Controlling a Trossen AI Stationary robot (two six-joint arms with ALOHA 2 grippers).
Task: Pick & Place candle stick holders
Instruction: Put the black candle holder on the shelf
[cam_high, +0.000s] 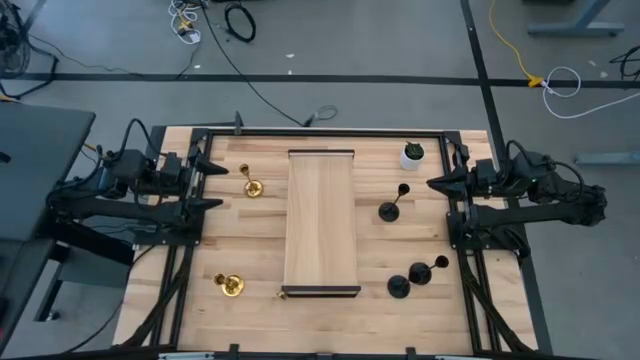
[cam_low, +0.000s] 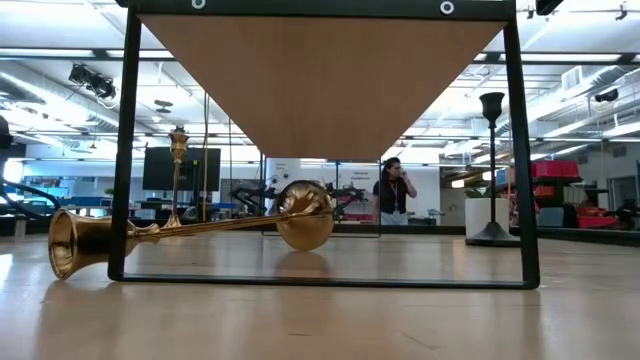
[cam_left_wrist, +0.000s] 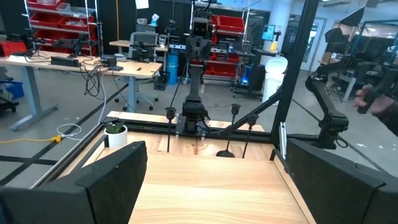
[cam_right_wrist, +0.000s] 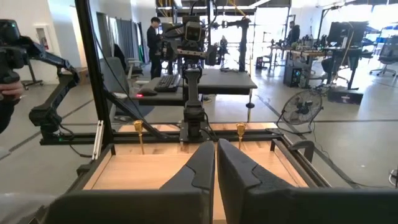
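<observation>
Two gold candle stick holders stand on the table's left half, one far (cam_high: 250, 186) and one near (cam_high: 231, 285). A third gold one (cam_low: 190, 230) lies on its side under the wooden platform (cam_high: 321, 220), and only its cup end (cam_high: 279, 295) sticks out. Three black holders are on the right half: one in the middle (cam_high: 391, 207) and two near the front (cam_high: 428, 270) (cam_high: 399, 287). My left gripper (cam_high: 212, 181) (cam_left_wrist: 211, 149) is open and empty at the left edge. My right gripper (cam_high: 432, 183) (cam_right_wrist: 216, 152) is shut and empty at the right edge.
The raised wooden platform on thin black legs (cam_low: 125, 150) runs down the table's middle. A small white pot with a green plant (cam_high: 412, 154) stands at the far right. Black frame rails (cam_high: 320, 130) edge the table. A person (cam_low: 393, 190) stands in the room behind.
</observation>
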